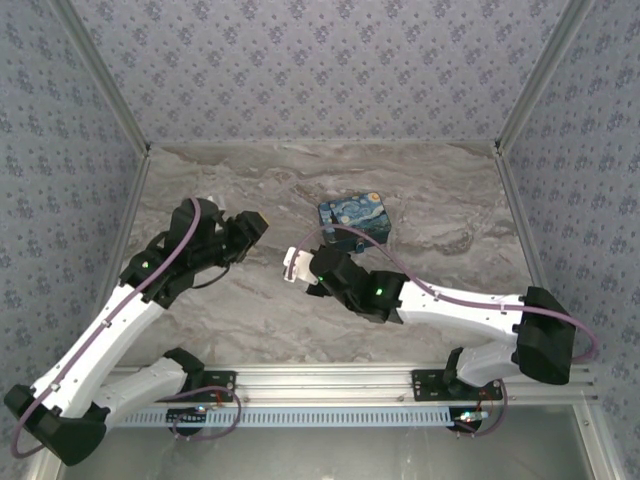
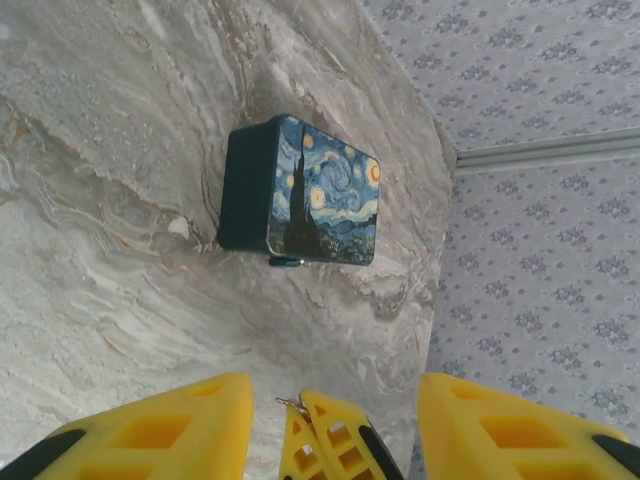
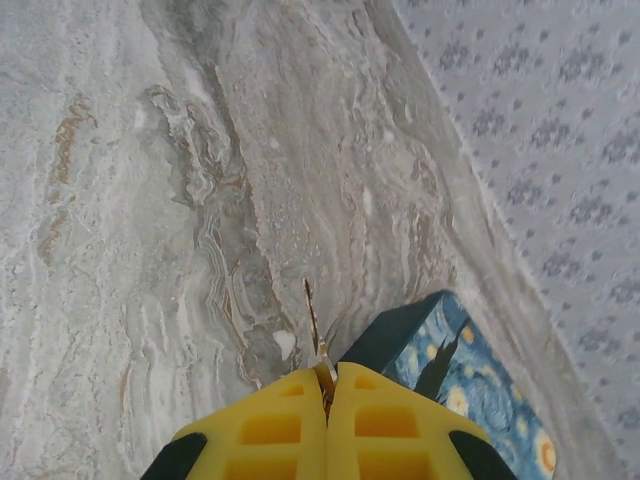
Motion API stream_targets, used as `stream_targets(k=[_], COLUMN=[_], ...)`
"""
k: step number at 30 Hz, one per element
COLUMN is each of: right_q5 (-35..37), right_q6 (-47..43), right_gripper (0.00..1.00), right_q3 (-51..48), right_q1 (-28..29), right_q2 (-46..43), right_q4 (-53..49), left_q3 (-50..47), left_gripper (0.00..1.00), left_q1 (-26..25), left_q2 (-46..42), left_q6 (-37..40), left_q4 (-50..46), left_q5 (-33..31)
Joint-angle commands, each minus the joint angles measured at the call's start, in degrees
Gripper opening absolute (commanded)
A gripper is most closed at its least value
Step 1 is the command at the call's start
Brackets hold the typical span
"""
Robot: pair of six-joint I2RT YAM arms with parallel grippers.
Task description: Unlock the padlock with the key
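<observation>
On gripper-facing edge of blue-and-yellow Starry-Night painted box (image 2: 320,195): tiny teal padlock (image 2: 287,262). Right gripper (image 3: 327,372), near box, clamped tight on thin dark metal key (image 3: 312,315), blade protruding. Left gripper (image 1: 255,224) spread, empty. Suggest: left takes key from right gripper; right then lets go, no side load.

We log a grey-brown marbled table (image 1: 230,320), boxed on three sides by pale wallpaper (image 1: 320,60) with a small blue flower print. Aluminium posts (image 1: 100,70) at the corners, a slotted metal rail (image 1: 330,380) along the near edge. Light is even.
</observation>
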Motion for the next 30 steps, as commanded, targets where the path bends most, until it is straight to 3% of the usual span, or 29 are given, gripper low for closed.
stream_targets(k=[1,12,30], right_q5=[0.12,-1.84,-2.86], right_q6=[-6.19,-6.83,-4.54], right_gripper=[0.0,0.0,0.0], right_q3=[-0.3,1.51,2.59], right_q1=[0.95,1.7,1.72], right_q2=[-1.26,-0.48,0.34], right_q4=[3.32,5.9,8.25], left_q3=[-0.83,-6.34,-7.68], left_gripper=[0.45,0.38,0.32], left_q1=[0.21,-1.63,-5.52], left_q2=[0.49,1.64,5.42], left_q6=[-10.45,-16.42,-19.29], left_q4=[-2.28,4.29,8.56], left_q5=[4.91,7.14,6.73])
